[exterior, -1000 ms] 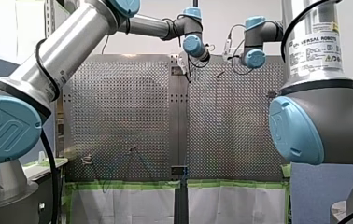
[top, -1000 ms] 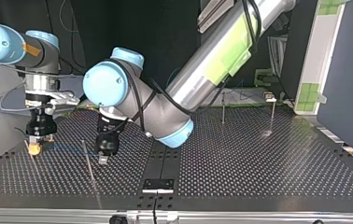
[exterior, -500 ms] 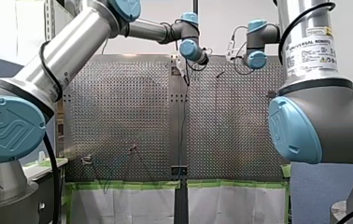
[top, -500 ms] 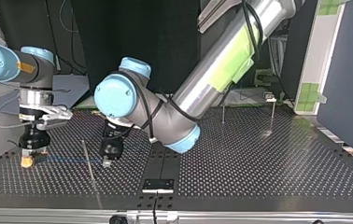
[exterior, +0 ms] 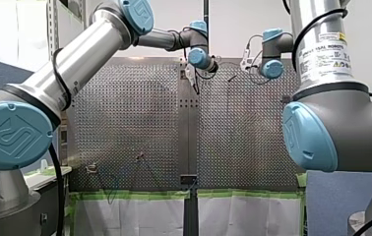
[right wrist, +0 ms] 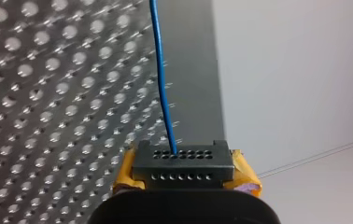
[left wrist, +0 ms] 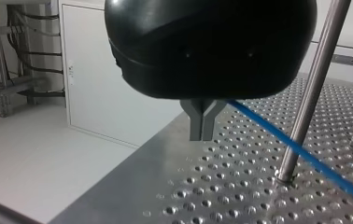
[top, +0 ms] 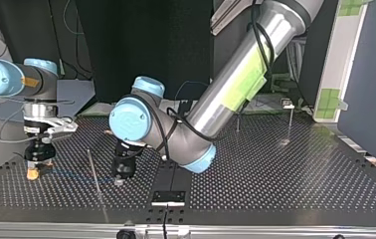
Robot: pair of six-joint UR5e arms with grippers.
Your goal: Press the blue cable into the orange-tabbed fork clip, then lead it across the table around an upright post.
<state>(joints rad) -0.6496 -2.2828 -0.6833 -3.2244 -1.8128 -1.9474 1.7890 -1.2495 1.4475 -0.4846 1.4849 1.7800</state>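
Blue cable [top: 66, 174], strung low over the perforated table [top: 275, 179] between two grippers.
Top view: my right gripper [top: 33, 174] is placed at the view's left, orange-yellow tip down at the table; my left gripper [top: 119, 181] is placed nearer the middle; an upright post [top: 95, 179] is stood between them and crossed by the cable. Left wrist view: the grey metal fingers [left wrist: 202, 123] are pressed together on the cable, which is led off past the post's foot. Right wrist view: the yellow pads [right wrist: 245, 176] are closed on a dark block that holds the cable, which is run ahead over the holes. Front view: both arms are extended to the far edge; the jaws cannot be read there.
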